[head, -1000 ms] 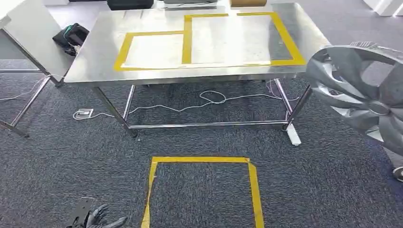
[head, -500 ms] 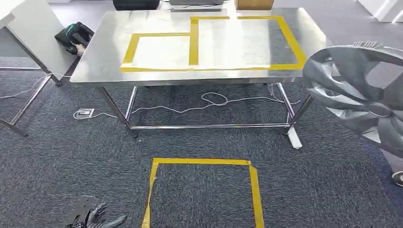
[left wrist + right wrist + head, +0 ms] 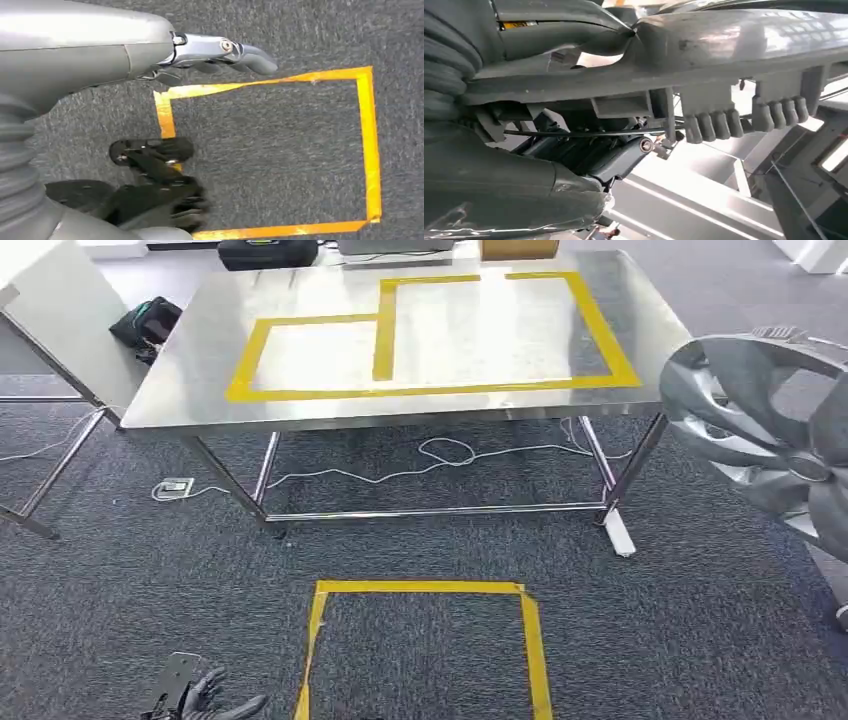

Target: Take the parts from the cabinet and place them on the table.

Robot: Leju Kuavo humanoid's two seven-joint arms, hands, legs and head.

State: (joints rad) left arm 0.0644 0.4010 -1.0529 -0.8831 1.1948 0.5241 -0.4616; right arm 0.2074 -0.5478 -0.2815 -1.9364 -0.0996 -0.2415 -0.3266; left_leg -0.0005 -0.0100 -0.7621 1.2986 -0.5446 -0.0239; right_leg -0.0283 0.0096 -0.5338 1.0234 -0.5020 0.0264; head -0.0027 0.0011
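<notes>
Right wrist view — right hand [image 3: 624, 155] grips the grey wheel cover [image 3: 724, 45]; left hand [image 3: 165, 150] hangs spread, holding nothing.

Your right hand [image 3: 589, 150] comes in from the ribbed cover, its dark fingers [image 3: 624, 157] tucked up under the rim of the grey wheel cover [image 3: 724, 45] and gripping it. The cover's underside runs across above the hand, with rows of small clips [image 3: 714, 125] hanging from it. Beyond the hand you can see pale metal bars [image 3: 694, 195].
</notes>
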